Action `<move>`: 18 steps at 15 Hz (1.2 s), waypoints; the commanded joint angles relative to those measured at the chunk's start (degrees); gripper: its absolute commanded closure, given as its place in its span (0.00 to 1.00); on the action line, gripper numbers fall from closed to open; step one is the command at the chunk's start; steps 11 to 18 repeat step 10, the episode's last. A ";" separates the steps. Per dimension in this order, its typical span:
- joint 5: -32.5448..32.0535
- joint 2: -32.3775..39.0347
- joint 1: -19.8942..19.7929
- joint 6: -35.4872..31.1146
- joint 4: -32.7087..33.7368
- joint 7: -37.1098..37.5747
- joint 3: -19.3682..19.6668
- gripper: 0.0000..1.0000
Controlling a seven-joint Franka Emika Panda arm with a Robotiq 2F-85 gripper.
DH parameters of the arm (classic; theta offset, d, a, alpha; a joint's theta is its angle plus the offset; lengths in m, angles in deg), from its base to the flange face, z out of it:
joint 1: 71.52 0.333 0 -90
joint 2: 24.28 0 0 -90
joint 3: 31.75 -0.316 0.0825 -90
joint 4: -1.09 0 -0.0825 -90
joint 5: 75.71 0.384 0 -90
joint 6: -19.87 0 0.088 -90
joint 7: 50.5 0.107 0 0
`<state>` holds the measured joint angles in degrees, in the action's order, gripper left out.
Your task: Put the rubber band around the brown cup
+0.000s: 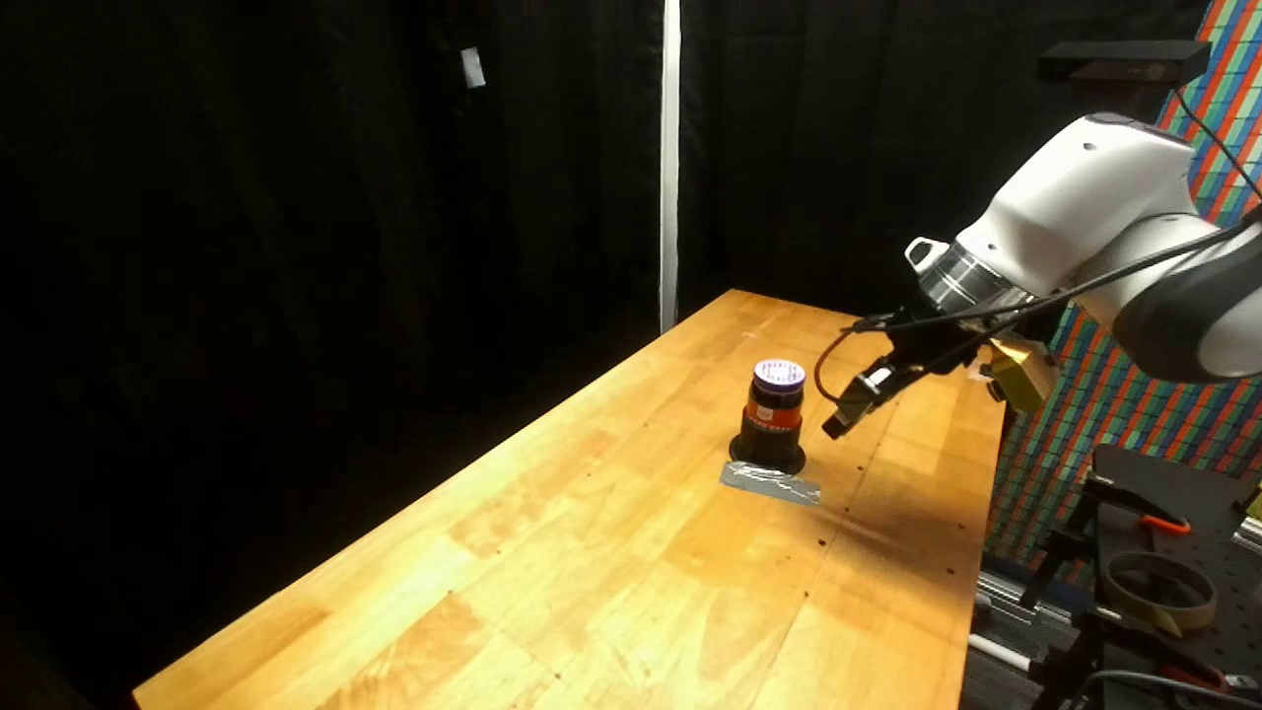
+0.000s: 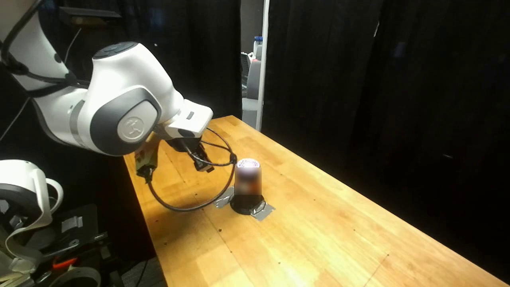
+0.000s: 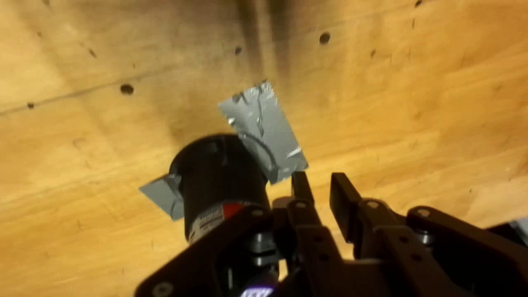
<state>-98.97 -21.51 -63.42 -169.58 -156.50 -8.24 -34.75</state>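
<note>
The brown cup (image 1: 774,416) stands upright on the table, dark, with an orange-red stripe and a pale, purple-edged top. Its black lower part flares at the base. It also shows, partly blurred, in an exterior view (image 2: 248,185) and in the wrist view (image 3: 222,181), where the gripper hides part of it. My gripper (image 1: 838,426) is beside the cup, tilted down, with its tips above the table. In the wrist view my gripper (image 3: 317,181) has a narrow gap between its fingers and nothing between them. I see no rubber band in any view.
Grey tape strips (image 1: 771,483) hold the cup's base to the wooden table (image 1: 592,552). Another strip shows in the wrist view (image 3: 268,128). A black cable (image 2: 191,208) loops down from the arm near the cup. Dark curtains (image 1: 345,247) stand behind the table.
</note>
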 commanded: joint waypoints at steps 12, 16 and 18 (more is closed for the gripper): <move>35.19 -4.18 11.62 37.24 7.05 -7.75 -19.46 0.00; 35.19 -4.18 11.62 37.24 7.05 -7.75 -19.46 0.00; 35.19 -4.18 11.62 37.24 7.05 -7.75 -19.46 0.00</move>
